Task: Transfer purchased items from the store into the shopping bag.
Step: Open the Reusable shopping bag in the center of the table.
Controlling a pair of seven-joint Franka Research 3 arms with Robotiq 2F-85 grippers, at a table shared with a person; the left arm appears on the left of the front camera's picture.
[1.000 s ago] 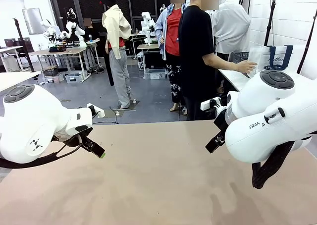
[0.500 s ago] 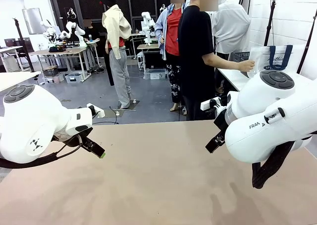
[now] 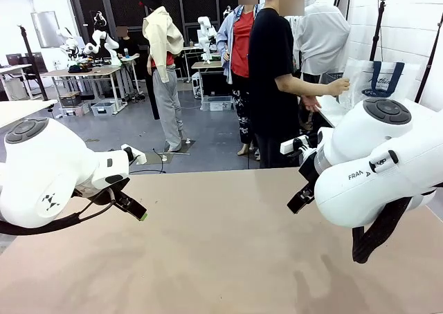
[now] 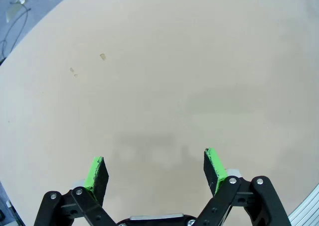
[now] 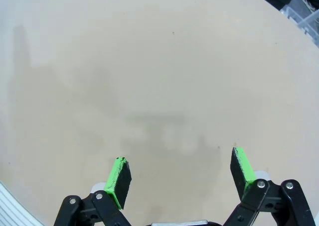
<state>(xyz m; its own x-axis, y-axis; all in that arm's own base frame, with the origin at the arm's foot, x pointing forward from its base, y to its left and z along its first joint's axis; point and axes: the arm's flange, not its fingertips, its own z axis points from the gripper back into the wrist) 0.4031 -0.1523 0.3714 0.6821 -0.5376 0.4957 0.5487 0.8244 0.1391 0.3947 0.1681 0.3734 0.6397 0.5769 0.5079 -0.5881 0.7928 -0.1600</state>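
Note:
The shopping bag (image 3: 379,81), clear plastic with navy handles, stands on a side table at the far right, and a person's hand (image 3: 338,87) grips its edge. The store and the purchased items are out of view. My left gripper (image 4: 157,169) hangs open over bare tan tabletop with nothing between its green pads; in the front view it (image 3: 135,209) sits at the left, low over the table. My right gripper (image 5: 182,173) is open too, over bare table, and it (image 3: 300,198) juts out under the right arm in the front view.
The tan table (image 3: 221,259) stretches between both arms. The person in black (image 3: 271,72) stands beyond its far edge, turned toward the side table. Small scuff marks (image 4: 102,56) dot the surface.
The person's hand has lifted and shifted the shopping bag slightly on the side table. Both arms and grippers have stayed still.

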